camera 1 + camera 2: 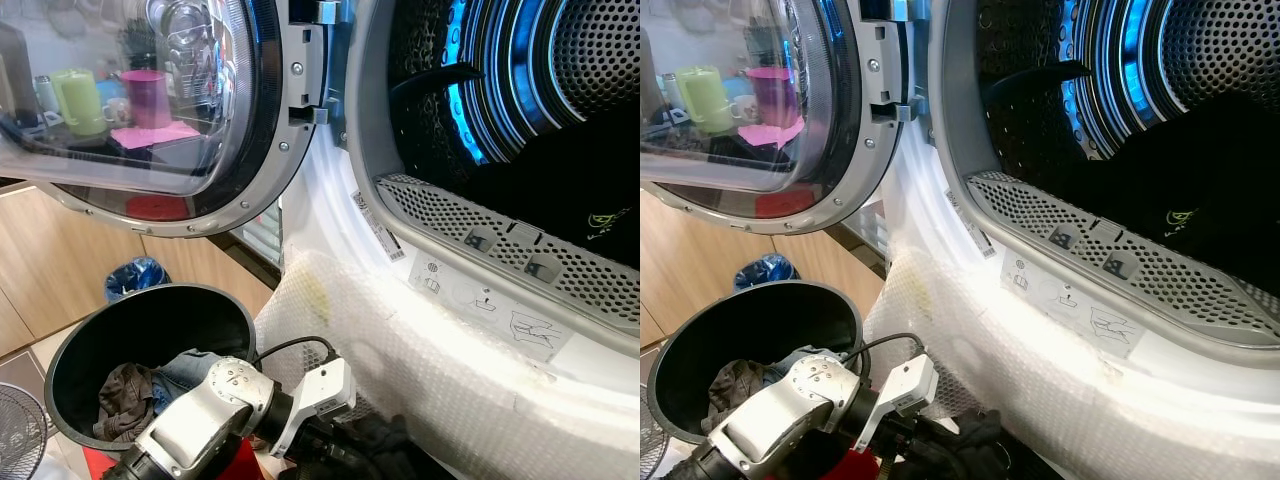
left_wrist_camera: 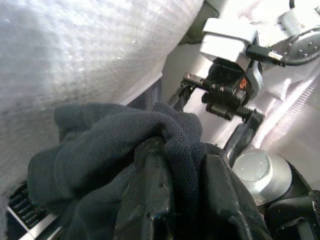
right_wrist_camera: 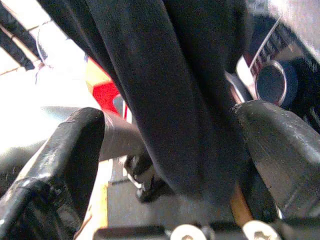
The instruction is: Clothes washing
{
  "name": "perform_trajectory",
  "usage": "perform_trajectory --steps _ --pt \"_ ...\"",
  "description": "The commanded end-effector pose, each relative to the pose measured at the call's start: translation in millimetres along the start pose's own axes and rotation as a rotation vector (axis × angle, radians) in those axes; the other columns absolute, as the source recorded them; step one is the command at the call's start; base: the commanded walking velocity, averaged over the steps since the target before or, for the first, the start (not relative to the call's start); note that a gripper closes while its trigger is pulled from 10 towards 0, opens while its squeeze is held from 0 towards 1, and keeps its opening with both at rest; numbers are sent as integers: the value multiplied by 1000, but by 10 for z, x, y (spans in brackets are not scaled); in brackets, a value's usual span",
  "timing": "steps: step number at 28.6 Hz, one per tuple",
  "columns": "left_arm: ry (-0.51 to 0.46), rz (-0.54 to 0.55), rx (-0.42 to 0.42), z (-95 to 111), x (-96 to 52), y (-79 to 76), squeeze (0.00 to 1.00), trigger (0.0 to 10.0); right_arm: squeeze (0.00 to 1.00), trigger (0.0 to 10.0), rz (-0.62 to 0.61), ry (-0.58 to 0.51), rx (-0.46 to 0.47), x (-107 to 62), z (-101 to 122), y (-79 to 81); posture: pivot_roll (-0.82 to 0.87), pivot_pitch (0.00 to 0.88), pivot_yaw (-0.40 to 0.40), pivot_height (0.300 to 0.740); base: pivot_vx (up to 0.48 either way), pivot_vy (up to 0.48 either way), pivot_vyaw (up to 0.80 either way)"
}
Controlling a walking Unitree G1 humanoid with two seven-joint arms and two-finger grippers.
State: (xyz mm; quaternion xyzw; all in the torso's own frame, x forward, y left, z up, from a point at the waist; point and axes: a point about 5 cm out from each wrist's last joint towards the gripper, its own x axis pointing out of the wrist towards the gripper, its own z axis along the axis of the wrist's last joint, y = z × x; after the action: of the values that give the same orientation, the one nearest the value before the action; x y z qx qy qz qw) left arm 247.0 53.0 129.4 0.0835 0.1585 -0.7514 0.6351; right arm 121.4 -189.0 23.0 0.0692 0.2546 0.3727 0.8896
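The washing machine's drum (image 1: 520, 80) stands open, lit blue, with dark clothes (image 1: 560, 190) lying inside. Below the opening, at the picture's bottom edge, my left gripper (image 2: 182, 150) is shut on a dark mesh garment (image 2: 100, 145), bunched against the bubble-wrapped front (image 1: 430, 360). The same garment (image 3: 170, 75) hangs between the spread fingers (image 3: 65, 150) of my right gripper (image 3: 167, 112), which is open. To the left, a black laundry basket (image 1: 150, 325) holds a few brown and blue clothes (image 1: 130, 395).
The round glass door (image 1: 150, 100) is swung open to the left, over the basket. A blue bag (image 1: 135, 275) lies on the floor by wooden cabinets (image 1: 60, 260). A fan grille (image 1: 18, 430) is at the lower left. Something red (image 1: 238, 462) sits under my left arm.
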Motion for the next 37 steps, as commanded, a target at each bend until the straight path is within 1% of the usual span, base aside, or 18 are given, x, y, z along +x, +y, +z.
perform_trajectory --steps 1,3,4,5,6,7,8,12,15,16,17,21,24,26,30,32,33,37 --pt "-19 10 38 96 26 31 0 0 1000 10000 -15 15 -1 46 13 8 140 0 -60 740 0 0 0" --pt "-47 56 34 136 30 80 0 0 1000 10000 30 11 -7 76 45 87 139 0 -56 740 0 0 0" --pt "-68 64 33 171 46 92 0 0 871 10000 55 3 13 76 61 119 141 0 -58 740 0 0 0" --pt "-75 68 37 185 59 100 0 0 576 10000 70 4 18 81 69 138 144 0 -60 740 0 0 0" --pt "-77 76 40 193 87 111 0 0 396 10000 84 26 18 92 64 156 144 0 -60 740 0 0 0" --pt "-77 75 43 195 110 109 0 0 0 10000 88 45 5 106 58 162 141 0 -60 740 0 0 0" --pt "-77 72 46 200 142 106 0 0 0 10000 85 61 2 131 59 162 142 0 -62 740 0 0 0" --pt "-86 76 49 223 195 111 0 0 0 10000 77 28 48 182 118 159 139 0 -58 740 0 0 0" --pt "-94 72 48 237 236 96 0 0 0 10000 46 34 64 231 146 146 138 0 -61 740 0 0 0" --pt "-97 70 47 244 265 86 0 0 0 10000 -11 44 96 278 153 109 138 0 -61 740 0 0 0" --pt "-99 69 46 246 275 81 0 0 0 10000 -30 41 108 294 160 95 138 0 -61 740 0 0 0" --pt "-113 55 43 274 323 47 0 0 0 10000 -81 -16 171 334 216 87 137 0 -65 740 0 0 0" --pt "-116 50 44 281 335 38 0 0 0 10000 -91 -27 185 342 232 97 137 0 -65 740 0 0 0" --pt "-122 47 42 295 352 35 0 0 0 10000 -141 -50 231 361 259 87 132 0 -68 740 0 0 0" --pt "-126 57 42 306 367 46 0 0 0 10000 -196 -113 284 393 303 80 132 0 -68 740 0 0 0" --pt "-128 65 41 310 376 54 0 0 0 10000 -227 -166 353 416 323 90 132 0 -68 740 0 0 0" --pt "-129 68 41 316 380 59 0 0 0 10000 -230 -220 402 429 358 109 128 3 -71 740 0 0 0" --pt "-130 73 42 323 383 70 0 0 0 10000 -218 -253 438 435 380 136 126 5 -69 740 0 0 0"
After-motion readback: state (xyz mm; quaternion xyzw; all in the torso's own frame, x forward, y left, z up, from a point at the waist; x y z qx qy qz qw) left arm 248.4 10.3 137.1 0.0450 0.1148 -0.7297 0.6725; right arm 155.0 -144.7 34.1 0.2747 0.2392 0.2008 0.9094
